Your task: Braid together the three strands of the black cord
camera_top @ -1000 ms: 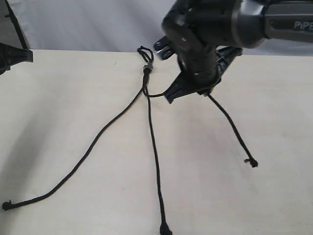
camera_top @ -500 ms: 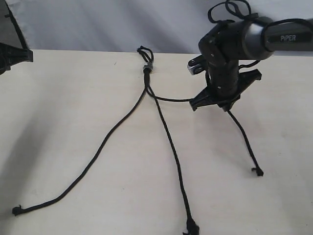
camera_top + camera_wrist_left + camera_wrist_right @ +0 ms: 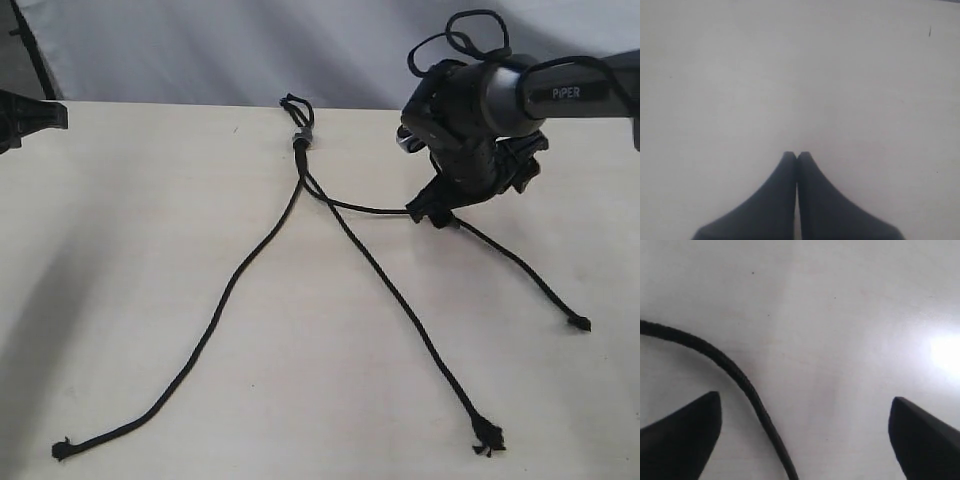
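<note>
My right gripper (image 3: pixel 805 407) has just let go. Its fingers stand wide apart, and the right strand (image 3: pixel 742 380) lies loose on the table (image 3: pixel 120 220) between them, pulled out to the right of the grey clamp (image 3: pixel 302 136). My left gripper (image 3: pixel 797 156) is closed, empty. No braid yet.

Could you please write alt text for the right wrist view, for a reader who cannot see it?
A thin black strand curves across the pale table, lying between the right arm's two dark fingers, which stand wide apart and do not touch it. A patch of glare brightens the table beside one finger.
</note>
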`<state>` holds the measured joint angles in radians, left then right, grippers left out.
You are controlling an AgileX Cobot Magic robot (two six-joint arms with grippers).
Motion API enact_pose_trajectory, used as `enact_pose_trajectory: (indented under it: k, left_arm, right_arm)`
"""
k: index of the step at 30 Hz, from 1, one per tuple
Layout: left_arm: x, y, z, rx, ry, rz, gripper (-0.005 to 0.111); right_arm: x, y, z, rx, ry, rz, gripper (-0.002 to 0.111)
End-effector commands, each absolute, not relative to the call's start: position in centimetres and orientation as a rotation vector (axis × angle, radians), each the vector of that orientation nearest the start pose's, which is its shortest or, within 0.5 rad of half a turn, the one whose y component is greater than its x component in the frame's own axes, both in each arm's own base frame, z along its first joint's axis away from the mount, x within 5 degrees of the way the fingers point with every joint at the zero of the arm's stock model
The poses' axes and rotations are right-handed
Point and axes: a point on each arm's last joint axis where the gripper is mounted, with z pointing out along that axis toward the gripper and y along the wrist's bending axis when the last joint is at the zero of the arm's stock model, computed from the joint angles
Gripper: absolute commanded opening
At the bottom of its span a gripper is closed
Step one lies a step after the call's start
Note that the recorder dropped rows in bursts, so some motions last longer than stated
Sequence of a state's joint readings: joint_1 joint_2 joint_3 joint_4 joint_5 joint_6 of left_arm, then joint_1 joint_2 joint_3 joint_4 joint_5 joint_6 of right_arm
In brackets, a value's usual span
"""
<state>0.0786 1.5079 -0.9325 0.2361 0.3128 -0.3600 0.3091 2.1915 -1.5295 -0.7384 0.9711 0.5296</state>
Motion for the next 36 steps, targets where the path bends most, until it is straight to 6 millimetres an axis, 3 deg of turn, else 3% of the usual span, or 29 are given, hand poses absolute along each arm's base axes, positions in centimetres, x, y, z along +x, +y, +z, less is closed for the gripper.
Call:
enact_pose_trajectory:
  k: [1,3,4,5,6,7,8,10,11,14,17,20,29,36]
  left_arm:
    - [31.4,1.2,24.5,-0.187,2.357,0.033,0.0]
    - [31.4,-4.8,25.6,0.032,2.382,-0.096,0.0]
    - [31.2,-6.8,25.9,0.091,2.386,-0.142,0.0]
    - [30.3,-10.8,26.3,0.247,2.381,-0.206,0.0]
    - [29.7,-12.7,26.2,0.327,2.375,-0.232,0.0]
    - [29.1,-15.2,25.9,0.424,2.364,-0.266,0.0]
    - [28.5,-17.4,25.5,0.506,2.36,-0.295,0.0]
    - [27.9,-21.2,24.0,0.637,2.374,-0.327,0.001]
    - [28.1,-23.2,23.3,0.687,2.377,-0.337,0.007]
    - [29.0,-26.4,21.8,0.721,2.437,-0.344,0.031]
    - [30.0,-28.9,20.2,0.708,2.534,-0.33,0.056]
    - [31.0,-30.8,18.5,0.687,2.64,-0.295,0.066]
    - [34.9,-35.0,15.5,0.497,2.762,-0.332,0.066]
    - [35.5,-35.6,12.9,0.533,2.94,-0.175,0.066]
  right_arm:
    - [42.7,7.4,18.5,-0.208,2.669,-0.88,0.088]
    - [41.2,5.5,25.7,-0.116,2.518,-1.05,0.086]
    - [40.6,4.6,27.4,-0.073,2.488,-1.048,0.081]
    - [39.7,2.8,30.2,0.048,2.446,-0.968,0.053]
    - [39.1,1.7,31.4,0.13,2.422,-0.9,0.032]
    - [38.2,0.1,32.6,0.265,2.376,-0.774,-0.001]
    - [37.3,-1.4,33.2,0.4,2.331,-0.625,0.002]
    - [35.2,-3.3,32.6,0.46,2.303,-0.435,-0.001]
    - [34.4,-3.9,31.8,0.445,2.285,-0.395,-0.001]
    - [32.9,-4.6,29.6,0.409,2.268,-0.335,-0.001]
    - [32.3,-4.8,27.8,0.402,2.245,-0.262,-0.001]
    - [31.9,-4.9,26.6,0.32,2.26,-0.291,-0.001]
    - [32.0,-4.6,26.3,0.29,2.235,-0.256,-0.001]
    - [32.1,-4.5,26.3,0.298,2.232,-0.241,-0.001]
